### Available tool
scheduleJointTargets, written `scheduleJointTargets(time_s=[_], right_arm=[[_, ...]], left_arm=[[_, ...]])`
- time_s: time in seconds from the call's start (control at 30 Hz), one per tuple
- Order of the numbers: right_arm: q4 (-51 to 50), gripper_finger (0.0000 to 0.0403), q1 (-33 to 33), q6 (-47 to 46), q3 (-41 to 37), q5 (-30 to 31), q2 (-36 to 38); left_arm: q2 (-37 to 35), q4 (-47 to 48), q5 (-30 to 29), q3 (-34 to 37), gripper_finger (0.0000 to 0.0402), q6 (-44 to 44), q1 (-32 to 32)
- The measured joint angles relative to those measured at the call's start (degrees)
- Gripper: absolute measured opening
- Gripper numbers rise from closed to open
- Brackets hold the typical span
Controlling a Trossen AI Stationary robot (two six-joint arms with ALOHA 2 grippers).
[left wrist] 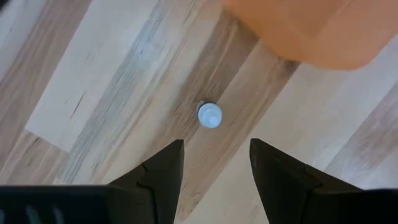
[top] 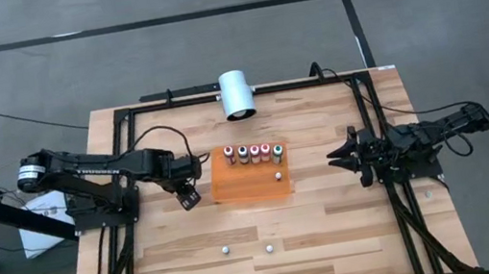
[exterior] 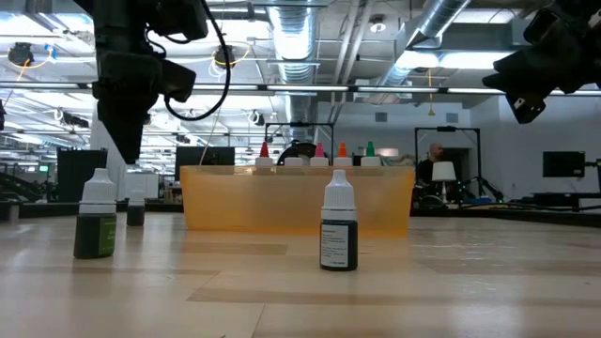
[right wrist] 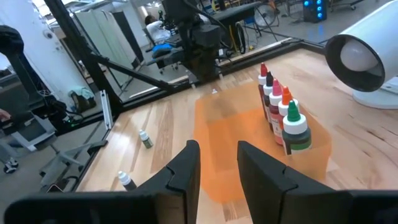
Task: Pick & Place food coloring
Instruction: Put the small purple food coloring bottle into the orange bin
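Left wrist view: bottle stands just beyond open left tool.

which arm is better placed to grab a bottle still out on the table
Left. Its tool hangs open beside the orange tray, nearer the three loose bottles. The right tool waits open at the far side.

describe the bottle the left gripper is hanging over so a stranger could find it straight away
Start at the orange tray in the middle of the wooden table, then look at the bare wood just left of the tray. Three small bottles stand on the bare wood; it is the one on the left arm's side, below the open left gripper. In the low view its body is dark, while its neighbour has a green label.
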State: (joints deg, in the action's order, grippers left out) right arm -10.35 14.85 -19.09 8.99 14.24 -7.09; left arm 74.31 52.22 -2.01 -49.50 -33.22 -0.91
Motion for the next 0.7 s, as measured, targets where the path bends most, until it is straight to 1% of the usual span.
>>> scheduleJointTargets(time_s=[0.17, 0.33, 0.7], right_arm=[[0.0, 0.0095, 0.0, 0.0, 0.0, 0.0, 0.0], [0.0, 0.0095, 0.0, 0.0, 0.0, 0.0, 0.0], [0.0, 0.0095, 0.0, 0.0, 0.0, 0.0, 0.0]], left_arm=[[0.0, -2.4, -0.3, 0.0, 0.0176, 0.1, 0.0], [0.0, -2.2, -0.6, 0.0, 0.0176, -0.7, 0.0], [0.0, -2.2, -3.2, 0.0, 0.0176, -6.3, 0.0]])
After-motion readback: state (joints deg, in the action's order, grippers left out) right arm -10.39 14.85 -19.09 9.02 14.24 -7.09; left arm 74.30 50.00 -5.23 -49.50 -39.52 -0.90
